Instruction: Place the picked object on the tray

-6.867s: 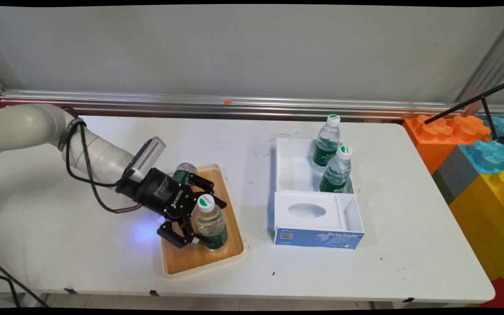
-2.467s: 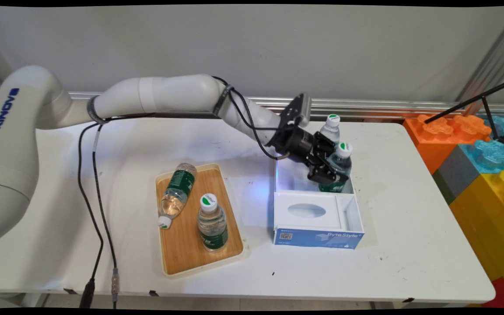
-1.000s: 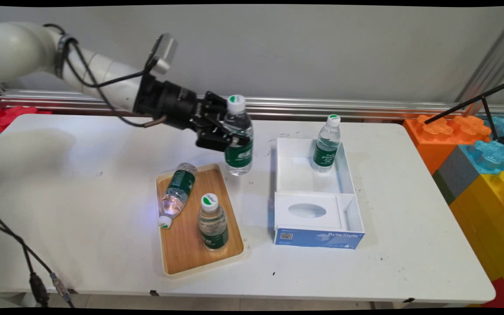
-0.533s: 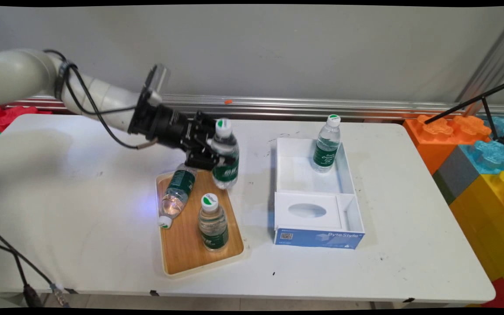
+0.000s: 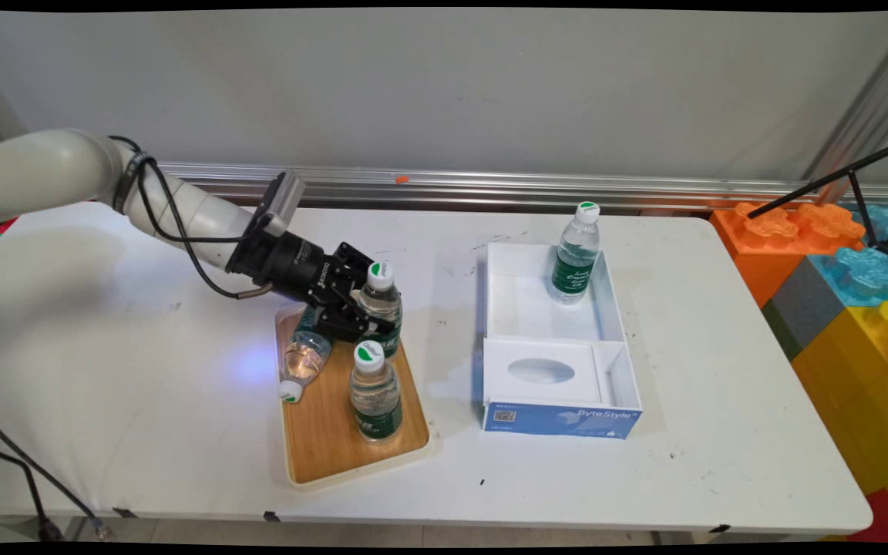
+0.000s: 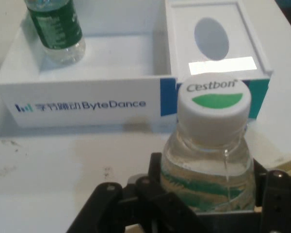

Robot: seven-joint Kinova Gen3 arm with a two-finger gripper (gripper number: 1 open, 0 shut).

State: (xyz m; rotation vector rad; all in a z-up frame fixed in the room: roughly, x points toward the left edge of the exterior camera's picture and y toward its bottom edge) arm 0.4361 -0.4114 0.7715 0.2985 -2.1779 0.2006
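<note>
Nearest, lower centre, an upright clear water bottle with a green label (image 5: 374,393) is standing on the bamboo tray with a cream rim (image 5: 336,447), beside a fallen bottle (image 5: 304,356). Behind it, the black pincer (image 5: 363,312) is clamping a third clear bottle (image 5: 381,297) over the tray. Farther right, one bottle (image 5: 576,256) is waiting in the white box (image 5: 560,420).

a clear bottle (image 5: 381,308) with a green label and a white, green-marked cap is clamped in the black gripper (image 5: 359,312). the tray (image 5: 328,439) is wood-brown, cream-rimmed. the box (image 5: 560,420) is white with blue front.
</note>
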